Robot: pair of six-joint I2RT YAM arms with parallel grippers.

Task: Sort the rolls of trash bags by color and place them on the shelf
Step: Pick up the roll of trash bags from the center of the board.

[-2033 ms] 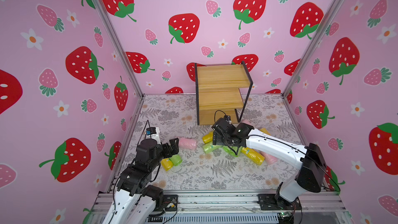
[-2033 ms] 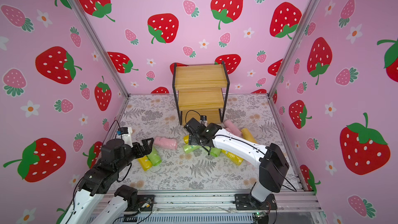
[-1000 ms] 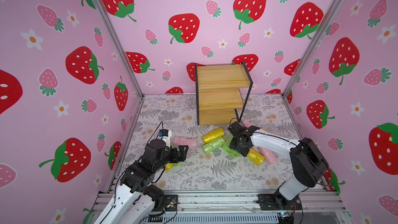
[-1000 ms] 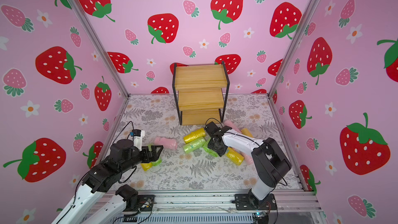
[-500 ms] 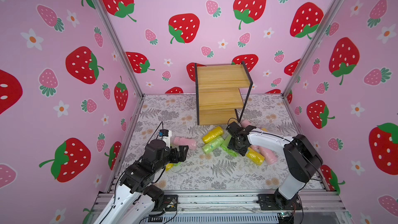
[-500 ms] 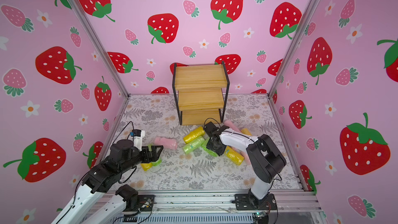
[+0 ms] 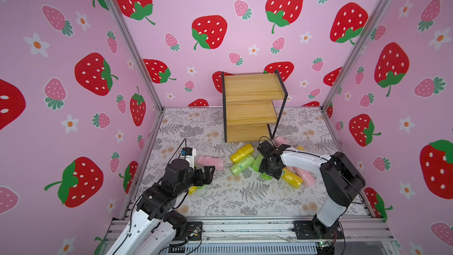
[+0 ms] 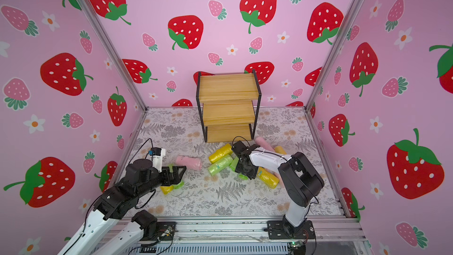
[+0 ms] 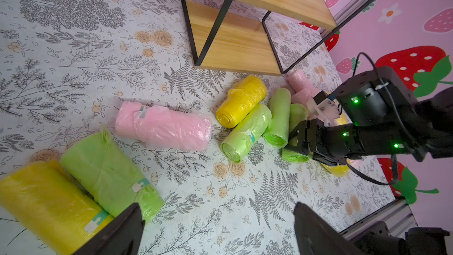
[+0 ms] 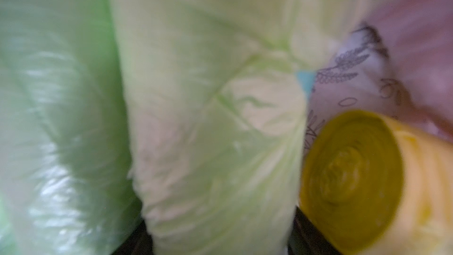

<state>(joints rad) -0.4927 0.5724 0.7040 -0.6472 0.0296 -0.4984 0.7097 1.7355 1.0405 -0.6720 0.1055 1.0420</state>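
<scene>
Risk of a dragged pile: right gripper (image 7: 269, 169) straddles a light green roll (image 9: 294, 156) on the floor (image 7: 220, 199) before the shelf (image 7: 252, 89), clamping unconfirmed, neighbouring rolls (image 9: 278, 116) touching it. Left gripper (image 9: 218, 229) gapes wide, empty.

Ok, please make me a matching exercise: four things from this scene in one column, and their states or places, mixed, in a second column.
Column one
1 shelf
2 lone pink roll
3 left gripper
4 right gripper

Column two
a jaws astride a green roll
b boards show no roll
c jaws wide apart, empty
d lying on the mat between the grippers

Pairs: 1-b, 2-d, 3-c, 4-a
</scene>
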